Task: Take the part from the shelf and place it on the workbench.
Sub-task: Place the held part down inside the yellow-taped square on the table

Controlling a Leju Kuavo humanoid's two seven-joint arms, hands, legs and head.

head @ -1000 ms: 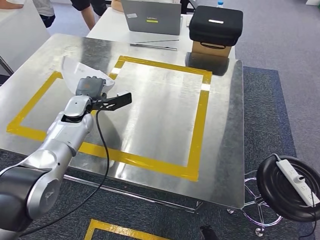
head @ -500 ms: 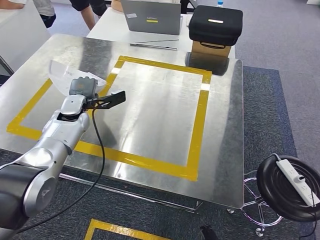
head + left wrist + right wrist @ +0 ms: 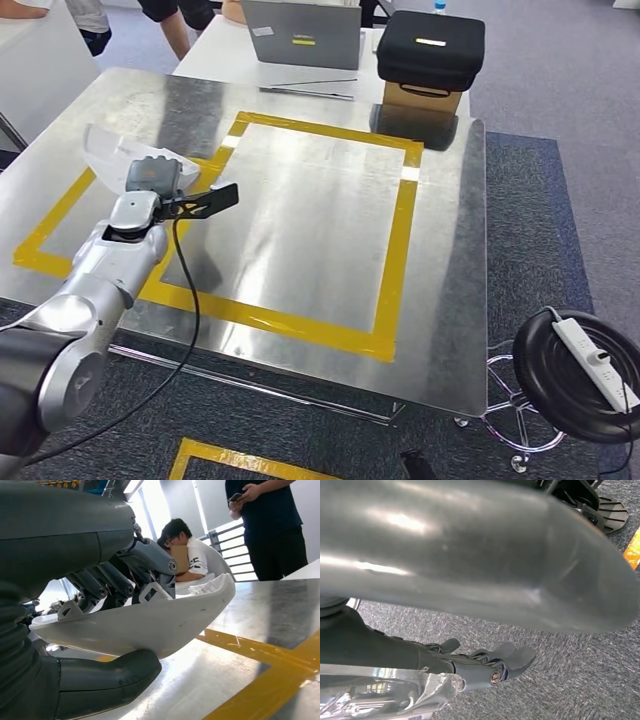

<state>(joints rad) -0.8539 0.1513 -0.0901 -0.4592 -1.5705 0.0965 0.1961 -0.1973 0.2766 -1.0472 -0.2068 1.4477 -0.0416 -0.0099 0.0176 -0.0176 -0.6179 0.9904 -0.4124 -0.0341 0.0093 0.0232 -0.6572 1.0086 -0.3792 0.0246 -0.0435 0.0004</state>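
Left hand (image 3: 153, 174) grips the part (image 3: 143, 622), thumb under, fingers (image 3: 113, 580) over the top edge. Part sits above the workbench (image 3: 317, 230), at the left side of the yellow tape square (image 3: 392, 270); not yet set down, apparently. Its long axis runs out past the fingers on both sides. White, thin, curved shell (smooth plastic?). Right hand (image 3: 501, 662): hangs over carpet, fingers extended, holding nothing.

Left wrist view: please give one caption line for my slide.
Robot hand holds the white part just above the metal workbench, near the yellow tape, with two people behind.
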